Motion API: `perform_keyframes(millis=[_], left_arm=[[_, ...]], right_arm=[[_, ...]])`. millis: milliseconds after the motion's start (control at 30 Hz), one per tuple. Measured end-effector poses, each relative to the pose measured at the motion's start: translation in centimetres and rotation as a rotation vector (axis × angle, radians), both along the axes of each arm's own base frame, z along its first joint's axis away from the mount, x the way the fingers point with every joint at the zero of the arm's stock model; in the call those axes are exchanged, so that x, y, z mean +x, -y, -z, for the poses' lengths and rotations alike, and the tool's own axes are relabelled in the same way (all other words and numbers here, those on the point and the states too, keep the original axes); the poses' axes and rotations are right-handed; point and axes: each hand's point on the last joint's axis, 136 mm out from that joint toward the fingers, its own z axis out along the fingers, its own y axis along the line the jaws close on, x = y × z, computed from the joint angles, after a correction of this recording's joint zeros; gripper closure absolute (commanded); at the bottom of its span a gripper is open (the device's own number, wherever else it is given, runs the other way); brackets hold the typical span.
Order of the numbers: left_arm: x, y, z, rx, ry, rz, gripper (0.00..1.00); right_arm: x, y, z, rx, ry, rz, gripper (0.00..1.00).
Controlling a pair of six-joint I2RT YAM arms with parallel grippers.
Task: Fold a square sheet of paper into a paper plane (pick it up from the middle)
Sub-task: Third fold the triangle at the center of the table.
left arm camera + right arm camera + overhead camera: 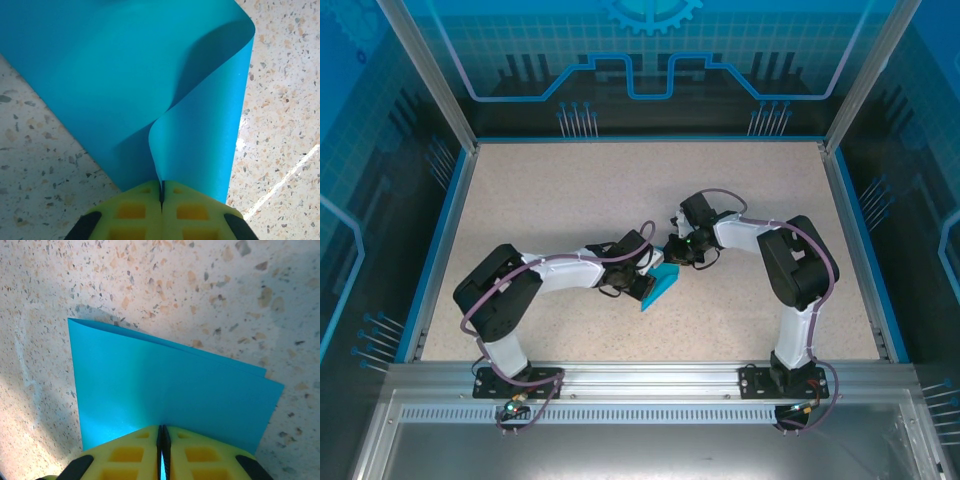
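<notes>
Speckled table (pixel 570 200): folded blue sheet (pixel 660 288) clamped in left jaws and in right jaws.

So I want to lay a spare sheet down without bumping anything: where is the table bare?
The table is bare along the back wall, in both far corners, and in the near strip between the left base and right base. Crowded: the middle, where left arm and right arm meet, jaws shut on the blue paper.
</notes>
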Motion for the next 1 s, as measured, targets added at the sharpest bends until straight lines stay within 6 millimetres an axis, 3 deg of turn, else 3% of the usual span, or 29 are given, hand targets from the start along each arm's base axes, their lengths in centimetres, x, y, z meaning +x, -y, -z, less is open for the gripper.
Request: perform_keyframes(millis=[533, 633, 767, 867, 1000], left_arm=[[0.1, -0.1, 0.2, -0.001, 0.009, -0.003, 1.0], [0.1, -0.1, 0.2, -0.005, 0.014, -0.004, 1.0], [0.1, -0.1, 0.2, -0.007, 0.015, -0.004, 1.0], [0.1, -0.1, 0.2, -0.008, 0.016, -0.004, 1.0], [0.1, -0.1, 0.2, -0.008, 0.016, -0.004, 1.0]], right_arm=[[-0.7, 0.6, -0.6, 0.01, 0.004, 0.025, 0.85], [-1.2, 1.4, -2.3, 0.03, 0.028, 0.057, 0.84], [-1.6, 2.0, -6.5, 0.11, 0.141, 0.103, 0.87], [-3.7, 2.0, -7.6, 0.175, 0.187, 0.129, 0.91], [-8.8, 0.3, -4.9, 0.188, 0.137, 0.103, 0.94]])
